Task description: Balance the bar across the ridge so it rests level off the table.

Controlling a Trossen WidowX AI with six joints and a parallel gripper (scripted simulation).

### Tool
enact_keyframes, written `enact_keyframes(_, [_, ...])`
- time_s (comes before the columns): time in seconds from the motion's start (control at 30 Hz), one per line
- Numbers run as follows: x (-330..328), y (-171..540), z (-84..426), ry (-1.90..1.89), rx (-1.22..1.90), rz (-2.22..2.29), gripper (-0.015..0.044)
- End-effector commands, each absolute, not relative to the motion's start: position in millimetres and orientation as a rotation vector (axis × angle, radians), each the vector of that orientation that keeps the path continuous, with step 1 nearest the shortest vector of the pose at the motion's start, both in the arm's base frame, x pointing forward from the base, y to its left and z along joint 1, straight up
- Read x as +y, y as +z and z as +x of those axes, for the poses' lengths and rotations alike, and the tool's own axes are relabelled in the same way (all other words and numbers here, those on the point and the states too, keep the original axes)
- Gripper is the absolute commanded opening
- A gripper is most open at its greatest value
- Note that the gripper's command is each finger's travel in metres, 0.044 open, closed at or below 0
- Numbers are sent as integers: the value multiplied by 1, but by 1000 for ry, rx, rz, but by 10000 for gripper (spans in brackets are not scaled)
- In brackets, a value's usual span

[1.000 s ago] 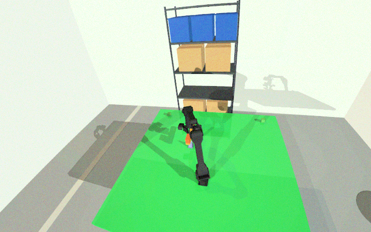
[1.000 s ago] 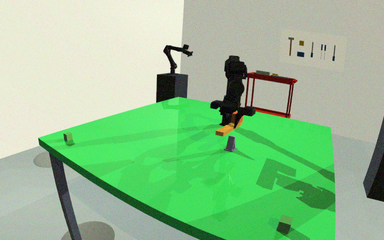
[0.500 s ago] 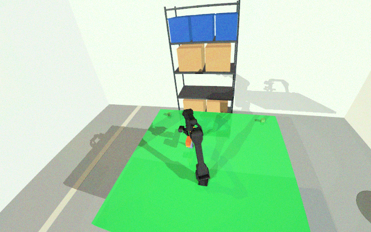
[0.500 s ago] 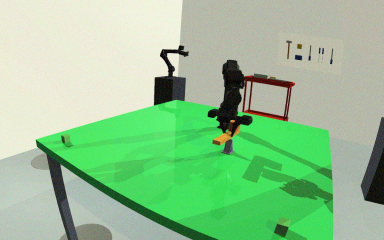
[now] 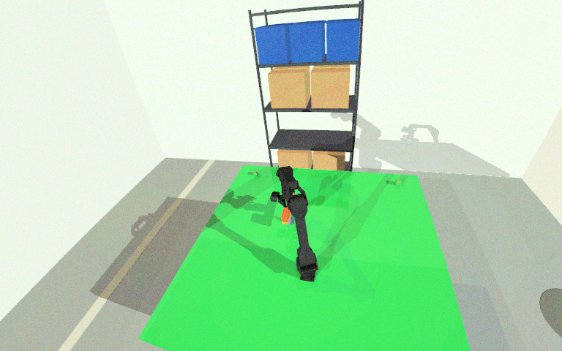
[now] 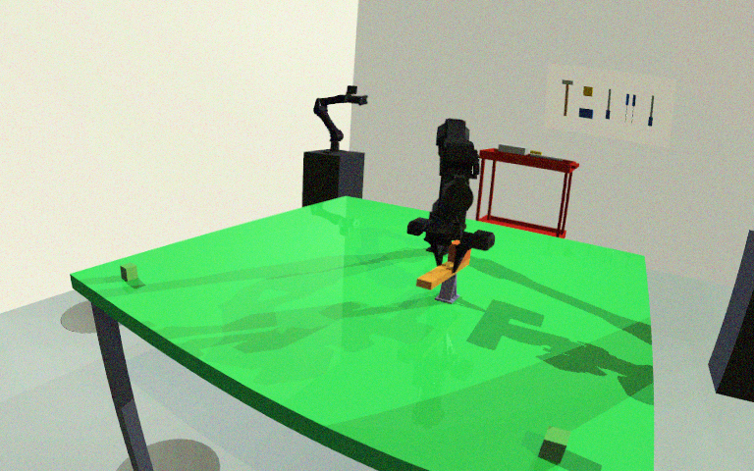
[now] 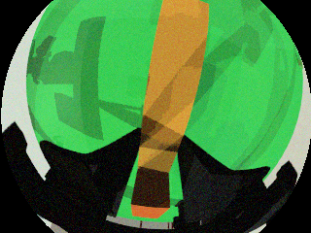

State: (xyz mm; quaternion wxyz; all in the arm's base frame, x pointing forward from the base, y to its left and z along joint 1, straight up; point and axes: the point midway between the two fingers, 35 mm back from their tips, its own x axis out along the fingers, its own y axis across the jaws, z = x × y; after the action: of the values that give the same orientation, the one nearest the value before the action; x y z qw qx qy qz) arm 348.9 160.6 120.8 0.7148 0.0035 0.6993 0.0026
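The orange bar [image 6: 434,276] [image 7: 175,63] has a raised orange-red block [image 5: 285,216] [image 7: 150,212] at one end. My gripper [image 6: 448,267] [image 7: 159,136] is shut on the bar, with a finger on each side of it. The bar is clear of the green table [image 5: 372,306] [image 6: 266,377] and looks about level. The small grey-purple ridge [image 6: 447,292] [image 5: 290,221] stands on the table directly under the bar in the exterior view. The bar hides its top, so I cannot tell whether they touch. In the wrist view the ridge is hidden.
Two small cubes stand far from the bar: one cube [image 5: 256,172] [image 6: 555,445] and another cube [image 5: 398,182] [image 6: 129,272]. Beyond the table are a shelf rack [image 5: 310,140], a red cart [image 6: 528,159] and another arm [image 6: 328,119] on a dark pedestal [image 6: 322,178].
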Motion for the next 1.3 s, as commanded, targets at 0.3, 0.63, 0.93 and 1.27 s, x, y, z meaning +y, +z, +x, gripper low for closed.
enact_keyframes(0.3, [161, 120, 349, 6, 1542, 14, 0])
enact_keyframes(0.63, [161, 119, 349, 6, 1542, 14, 0])
enact_keyframes(0.93, [161, 119, 349, 6, 1542, 14, 0])
enact_keyframes(1.27, [161, 118, 349, 6, 1542, 14, 0])
